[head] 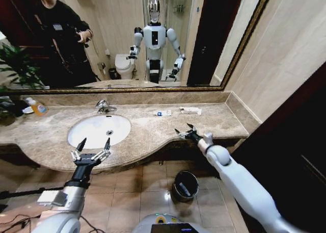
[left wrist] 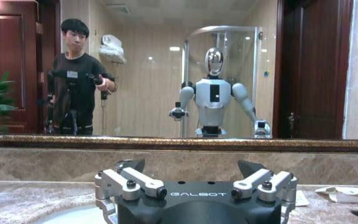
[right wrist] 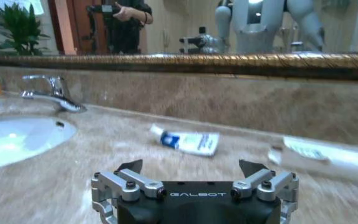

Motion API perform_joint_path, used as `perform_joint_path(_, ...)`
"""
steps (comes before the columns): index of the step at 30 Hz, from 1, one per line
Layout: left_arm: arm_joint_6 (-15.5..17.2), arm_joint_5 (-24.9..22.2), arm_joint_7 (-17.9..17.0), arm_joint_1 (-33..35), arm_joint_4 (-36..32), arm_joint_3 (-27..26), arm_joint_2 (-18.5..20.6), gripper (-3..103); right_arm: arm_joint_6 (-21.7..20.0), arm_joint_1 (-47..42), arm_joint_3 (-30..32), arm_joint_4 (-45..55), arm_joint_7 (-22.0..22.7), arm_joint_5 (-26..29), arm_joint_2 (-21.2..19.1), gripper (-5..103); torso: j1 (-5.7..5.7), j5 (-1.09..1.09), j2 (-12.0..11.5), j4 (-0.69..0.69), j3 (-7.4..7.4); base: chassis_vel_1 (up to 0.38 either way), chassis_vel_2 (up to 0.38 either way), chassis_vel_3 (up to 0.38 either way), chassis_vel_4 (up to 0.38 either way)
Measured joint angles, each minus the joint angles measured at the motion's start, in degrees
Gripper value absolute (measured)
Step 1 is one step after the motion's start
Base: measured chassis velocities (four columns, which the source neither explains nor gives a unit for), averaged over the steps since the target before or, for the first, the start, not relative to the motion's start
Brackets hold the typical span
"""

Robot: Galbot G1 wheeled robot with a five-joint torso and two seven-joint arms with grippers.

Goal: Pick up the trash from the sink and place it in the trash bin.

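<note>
While both arms hang over the marble worktop (head: 147, 128), neither holds anything. The right gripper (head: 186, 131) sits low near the front edge at the right, fingers spread apart and empty. The left gripper (head: 91, 150) hovers at the front rim of the sink (head: 81, 136), also spread wide with nothing between its fingers.

Trash positions: a white-blue packet (head: 163, 112) and a flat white packet (head: 190, 110) lie side by side near the back of the worktop, right of the tap (head: 104, 107), not in the basin. From the right wrist view the white-blue packet (right wrist: 188, 141) is ahead of the gripper and well apart from it; the flat white packet (right wrist: 328, 156) lies off to one side. The basin itself looks bare in the head view. The trash bin (head: 185, 185) stands on the floor below the worktop, between the arms; something pale seems to lie inside it.

Judgement: the step in hand is the right arm's reach to a packet. Both are thin and flat on stone, so the fingers should come down steeply, straddle the short width, and pinch an edge or the raised cap end rather than press flat. Keep clear of the back wall.
</note>
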Motion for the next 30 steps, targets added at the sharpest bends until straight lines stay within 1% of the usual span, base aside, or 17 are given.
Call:
perform_joint_path(2, 0.0, 0.0, 0.0, 0.0, 0.0, 0.0, 0.0, 100, 0.0, 5.4, -3.0, -4.3, 0.0, 0.2, 1.5, 100, 0.00, -0.01, 0.0, 0.01, 0.00, 0.000, 0.000, 0.000, 0.000)
perform_joint_path(3, 0.0, 0.0, 0.0, 0.0, 0.0, 0.0, 0.0, 100, 0.0, 5.4, -3.0, -4.3, 0.0, 0.2, 1.5, 100, 0.00, -0.01, 0.0, 0.01, 0.00, 0.000, 0.000, 0.000, 0.000)
perform_joint_path(6, 0.0, 0.0, 0.0, 0.0, 0.0, 0.0, 0.0, 100, 1.1, 11.5, -7.2, -11.5, 0.0, -0.3, 4.0, 100, 0.00, 0.01, 0.0, 0.01, 0.00, 0.000, 0.000, 0.000, 0.000)
perform_joint_path(7, 0.0, 0.0, 0.0, 0.0, 0.0, 0.0, 0.0, 100, 1.1, 11.5, -7.2, -11.5, 0.0, -0.3, 4.0, 100, 0.00, 0.01, 0.0, 0.01, 0.00, 0.000, 0.000, 0.000, 0.000)
perform_joint_path(12, 0.0, 0.0, 0.0, 0.0, 0.0, 0.0, 0.0, 100, 1.5, 17.2, -10.9, -18.5, 0.0, -0.2, 6.7, 100, 0.00, 0.00, 0.0, 0.00, 0.00, 0.000, 0.000, 0.000, 0.000)
perform_joint_path(17, 0.0, 0.0, 0.0, 0.0, 0.0, 0.0, 0.0, 100, 1.7, 19.7, -12.0, -21.6, 0.0, -0.1, 8.2, 100, -0.01, 0.00, 0.0, 0.00, 0.00, 0.000, 0.000, 0.000, 0.000)
perform_joint_path(25, 0.0, 0.0, 0.0, 0.0, 0.0, 0.0, 0.0, 100, 2.3, 26.2, -13.0, -31.7, -0.9, -0.6, 12.5, 100, 0.00, 0.00, 0.0, 0.00, 0.00, 0.000, 0.000, 0.000, 0.000)
perform_joint_path(30, 0.0, 0.0, 0.0, 0.0, 0.0, 0.0, 0.0, 100, 2.2, 28.3, -12.9, -35.4, -1.9, -0.6, 13.9, 100, 0.00, 0.00, 0.0, 0.01, 0.00, 0.000, 0.000, 0.000, 0.000)
